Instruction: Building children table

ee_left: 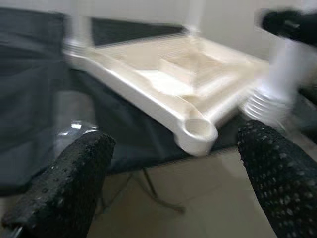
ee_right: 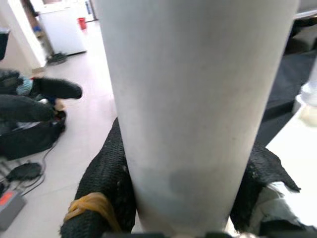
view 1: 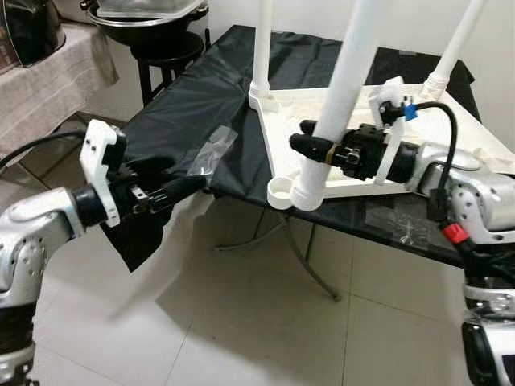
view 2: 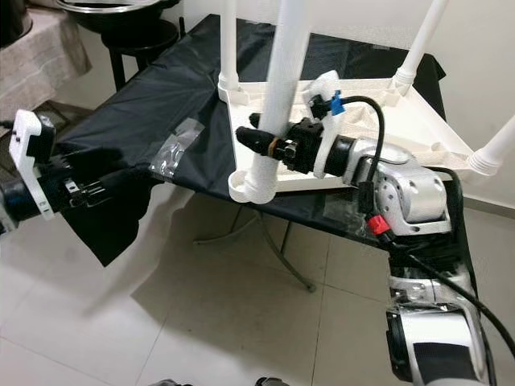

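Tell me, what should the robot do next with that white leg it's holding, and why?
Probably shift the leg sideways over the empty corner socket and lower it in: the right gripper clamps it, and its threaded end sits just beside the socket on the upturned tabletop.

leg [ee_right: 198,99] smooth matt white plastic | tabletop [view 1: 451,153] same plastic | cover [view 1: 201,88] black cloth | fingers [ee_left: 74,188] pebbled rubber

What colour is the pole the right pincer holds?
White; the pole shows best in the left eye view.

Pale tiled floor [view 1: 241,338], white wall [view 1: 322,16]
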You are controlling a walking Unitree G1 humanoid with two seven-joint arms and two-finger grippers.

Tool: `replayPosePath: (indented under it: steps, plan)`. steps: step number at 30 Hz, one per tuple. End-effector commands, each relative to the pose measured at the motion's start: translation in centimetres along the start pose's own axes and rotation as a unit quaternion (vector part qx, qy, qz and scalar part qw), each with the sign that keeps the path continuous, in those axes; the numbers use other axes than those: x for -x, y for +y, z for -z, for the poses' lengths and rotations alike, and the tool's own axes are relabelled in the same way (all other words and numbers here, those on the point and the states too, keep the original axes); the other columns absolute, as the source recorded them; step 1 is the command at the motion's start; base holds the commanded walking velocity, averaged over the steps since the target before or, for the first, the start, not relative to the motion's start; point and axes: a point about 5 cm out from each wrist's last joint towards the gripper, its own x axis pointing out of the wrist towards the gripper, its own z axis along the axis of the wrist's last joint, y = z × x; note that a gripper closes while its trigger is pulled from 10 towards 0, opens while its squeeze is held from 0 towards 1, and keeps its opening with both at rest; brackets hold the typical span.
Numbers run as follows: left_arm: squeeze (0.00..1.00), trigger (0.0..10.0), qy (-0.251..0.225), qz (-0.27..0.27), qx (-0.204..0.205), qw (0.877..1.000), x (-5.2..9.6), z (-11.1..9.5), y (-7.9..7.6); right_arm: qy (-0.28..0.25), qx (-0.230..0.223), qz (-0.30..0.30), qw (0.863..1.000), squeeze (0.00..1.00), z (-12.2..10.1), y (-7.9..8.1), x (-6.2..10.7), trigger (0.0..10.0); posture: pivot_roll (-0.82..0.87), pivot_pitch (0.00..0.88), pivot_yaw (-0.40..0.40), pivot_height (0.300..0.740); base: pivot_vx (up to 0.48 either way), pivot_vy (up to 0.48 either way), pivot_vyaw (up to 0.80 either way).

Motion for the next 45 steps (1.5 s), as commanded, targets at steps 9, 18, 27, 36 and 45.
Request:
replayPosePath:
  steps: [9, 18, 27, 36, 45]
  plan:
    - [0.00, 10.0, 0.005, -0.111, 0.107, 0.988, -2.2, 7.8, -8.1, -0.015, -0.004, 0.095, 0.995, 0.00, 4.2, 4.4, 0.2, 10.0, -0.04, 0.201, -0.059, 0.740, 0.000, 0.000, 0.00]
    - [0.00, 10.0, 0.009, -0.115, 0.075, 0.991, -2.7, 8.5, -8.8, -0.011, -0.029, 0.195, 0.980, 0.00, 7.6, 6.3, 0.6, 10.0, -0.05, 0.174, -0.038, 0.740, 0.000, 0.290, 0.00]
    - [0.00, 10.0, 0.001, -0.117, 0.064, 0.991, -3.4, 8.4, -9.3, -0.022, -0.035, 0.185, 0.982, 0.00, 7.6, 7.9, -1.4, 10.0, -0.05, 0.149, -0.015, 0.740, 0.000, 0.480, -0.25]
    - [0.00, 10.0, -0.017, -0.108, 0.032, 0.993, -4.1, 7.5, -9.1, -0.031, -0.033, 0.191, 0.981, 0.00, 7.4, 8.3, -2.4, 10.0, -0.05, 0.128, 0.006, 0.740, 0.000, 0.290, -0.75]
    - [0.00, 10.0, -0.036, -0.087, 0.005, 0.996, -4.7, 6.1, -8.9, -0.064, -0.011, 0.208, 0.976, 0.00, 5.8, 7.1, -2.6, 10.0, -0.04, 0.124, 0.010, 0.740, 0.000, 0.000, -0.71]
